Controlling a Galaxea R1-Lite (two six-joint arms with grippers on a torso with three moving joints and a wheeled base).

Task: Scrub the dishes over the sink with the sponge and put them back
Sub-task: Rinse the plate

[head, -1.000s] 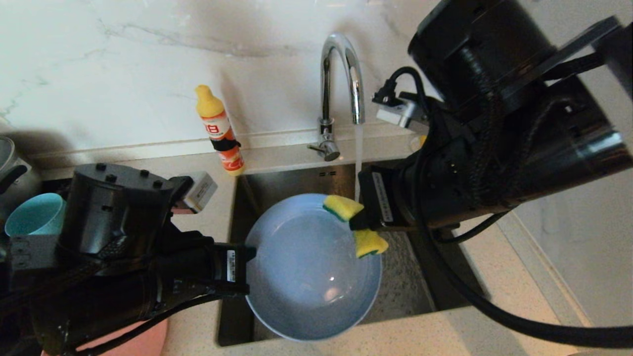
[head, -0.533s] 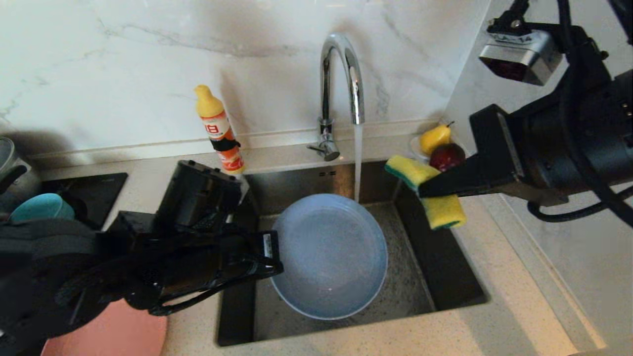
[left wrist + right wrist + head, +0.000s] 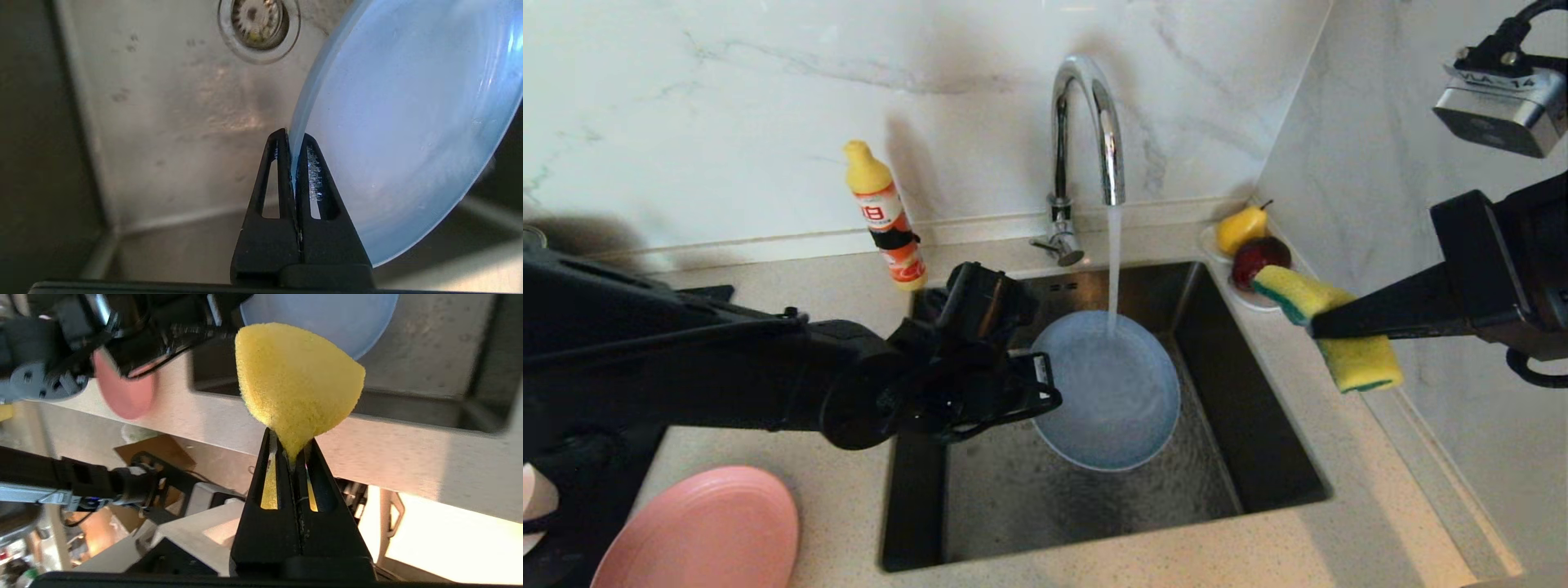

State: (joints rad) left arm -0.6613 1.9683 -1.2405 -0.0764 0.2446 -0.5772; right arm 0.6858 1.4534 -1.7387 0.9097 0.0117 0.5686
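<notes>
- The dish-soap bottle (image 3: 885, 216), with a yellow cap and an orange and white label, stands on the counter just beside the back left corner of the sink (image 3: 1258, 457); large red characters show on its label, but they are too blurred to read.
- A grey camera block (image 3: 1499, 110) above the right arm carries a tag that seems to read "VLA-14".
- The grey-blue plate (image 3: 1112, 392) is round, matte and shallow, with a low raised rim; it hangs tilted inside the sink, under the stream running from the chrome tap (image 3: 1086, 131).
- The left gripper (image 3: 293, 157) is clamped on the plate's rim, one finger on each face, at the sink's left side; the drain strainer (image 3: 259, 24) lies on the basin floor beyond it.
- The sponge (image 3: 1327, 335) is yellow foam with a thin green layer, bent double; it is held above the counter right of the sink, near the small dish of fruit (image 3: 1252, 245).
- The right gripper (image 3: 292, 451) pinches the sponge at its fold, fingers nearly together.
- A salmon-pink plate (image 3: 703, 531) lies on the counter left of the sink's front corner.
</notes>
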